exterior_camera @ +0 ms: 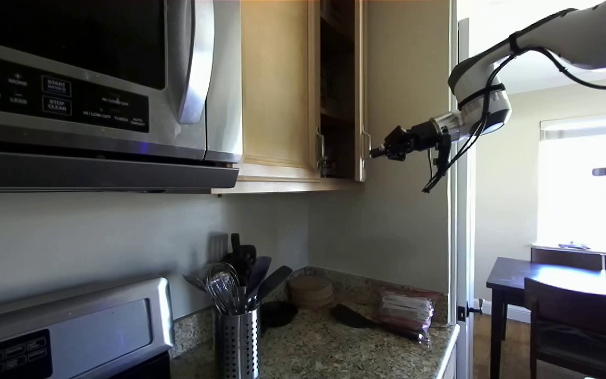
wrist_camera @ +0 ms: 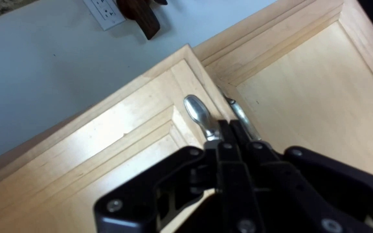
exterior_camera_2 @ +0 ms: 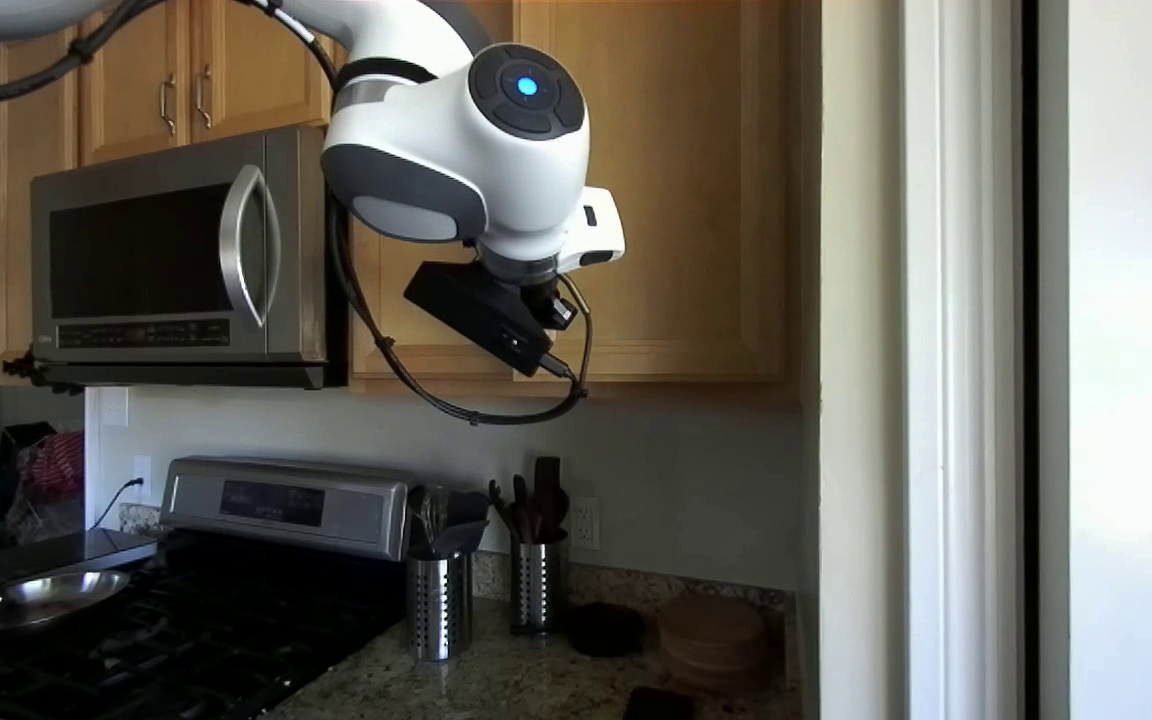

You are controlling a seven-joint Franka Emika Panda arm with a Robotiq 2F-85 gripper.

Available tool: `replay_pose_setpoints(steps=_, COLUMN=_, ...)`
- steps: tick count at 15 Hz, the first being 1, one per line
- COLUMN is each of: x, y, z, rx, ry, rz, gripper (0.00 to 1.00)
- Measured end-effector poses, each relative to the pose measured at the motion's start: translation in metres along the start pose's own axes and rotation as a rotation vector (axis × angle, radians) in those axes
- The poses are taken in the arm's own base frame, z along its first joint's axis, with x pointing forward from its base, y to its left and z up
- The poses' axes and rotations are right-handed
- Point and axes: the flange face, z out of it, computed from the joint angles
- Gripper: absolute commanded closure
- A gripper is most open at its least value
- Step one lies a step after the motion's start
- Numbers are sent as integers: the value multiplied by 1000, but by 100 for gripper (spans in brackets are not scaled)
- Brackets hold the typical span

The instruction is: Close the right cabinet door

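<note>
The right cabinet door (exterior_camera: 360, 95) is light maple and stands open, seen nearly edge-on in an exterior view. A dark gap with shelves shows between it and the left door (exterior_camera: 276, 84). It also shows in an exterior view (exterior_camera_2: 676, 220), partly behind the arm, and in the wrist view (wrist_camera: 108, 129). Its silver handle (exterior_camera: 367, 145) also shows in the wrist view (wrist_camera: 197, 108). My gripper (exterior_camera: 374, 152) has its fingertips at this handle; I cannot tell whether they touch. In the wrist view the fingers (wrist_camera: 229, 123) are together, with nothing visible between them.
The left door's handle (wrist_camera: 243, 118) is just beside my fingers. A steel microwave (exterior_camera_2: 176, 250) hangs left of the cabinet. A side wall (exterior_camera: 408, 105) stands right of it. Utensil holders (exterior_camera_2: 439, 605) stand on the counter (exterior_camera: 324, 347) below. A cable loop (exterior_camera_2: 476, 412) hangs from my wrist.
</note>
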Motion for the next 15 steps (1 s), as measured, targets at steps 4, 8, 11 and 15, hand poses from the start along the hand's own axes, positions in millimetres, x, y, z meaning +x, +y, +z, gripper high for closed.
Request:
replay_pose_setpoints(steps=4, x=3, y=11, z=-10, rx=-83, ry=31, rz=-69, gripper=95)
replay_pose_setpoints(steps=8, x=5, y=17, z=-14, rx=-122, ry=65, rz=-103, gripper=94)
replay_pose_setpoints(steps=11, x=5, y=13, z=-1, rx=-117, ry=77, rz=-135, gripper=95)
replay_pose_setpoints(steps=15, x=13, y=-1, z=26, rx=-95, ry=100, rz=-194, gripper=95)
